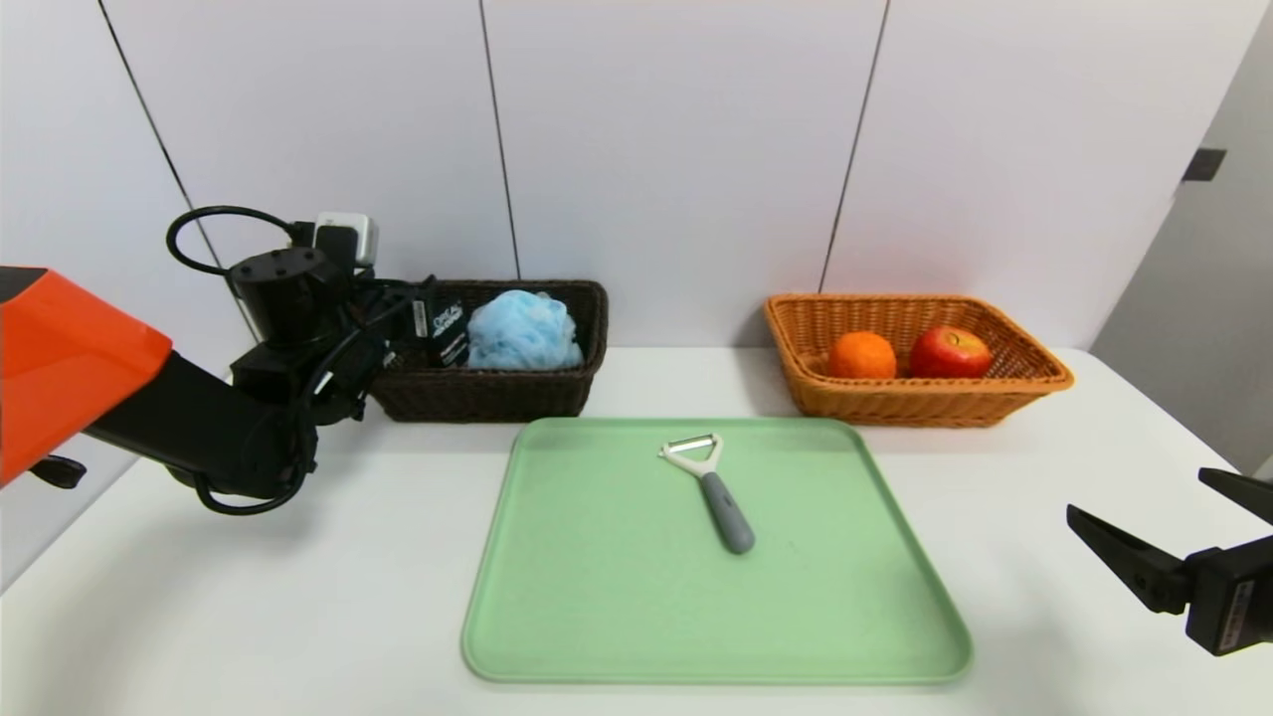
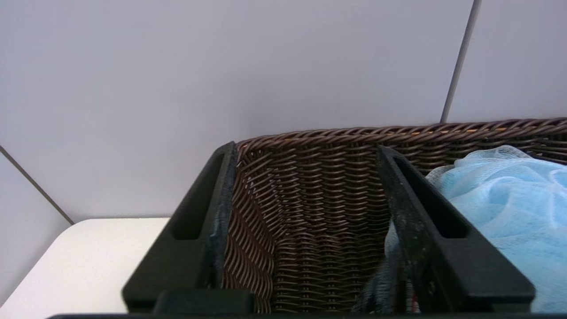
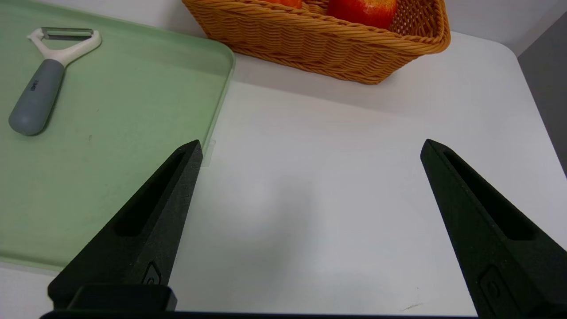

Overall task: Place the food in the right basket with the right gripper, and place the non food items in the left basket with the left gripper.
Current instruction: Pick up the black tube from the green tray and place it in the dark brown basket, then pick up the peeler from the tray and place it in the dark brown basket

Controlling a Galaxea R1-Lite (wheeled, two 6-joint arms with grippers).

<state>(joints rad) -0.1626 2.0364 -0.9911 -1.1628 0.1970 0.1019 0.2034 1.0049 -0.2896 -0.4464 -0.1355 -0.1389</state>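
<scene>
1. Peeler (image 1: pixel 708 484) on tray (image 1: pixel 597 597): light, stiff, sharp head; I'd pinch the grey handle.
2. My left gripper (image 2: pixel 305 221) spread over dark basket (image 2: pixel 310 248).
3. Right gripper (image 3: pixel 310 221) spread, parked.

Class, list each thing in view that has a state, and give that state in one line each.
Dark brown woven wicker basket: holds pouf and tube.
Light-blue mesh bath pouf: in it.
Black tube with white lettering: in it, upright.
Orange-tan wicker basket: holds both fruits.
Round orange fruit: inside.
Red apple: inside.
Grey-handled peeler: lying on green tray.
Left tool: open.
Right tool: open, idle.
</scene>
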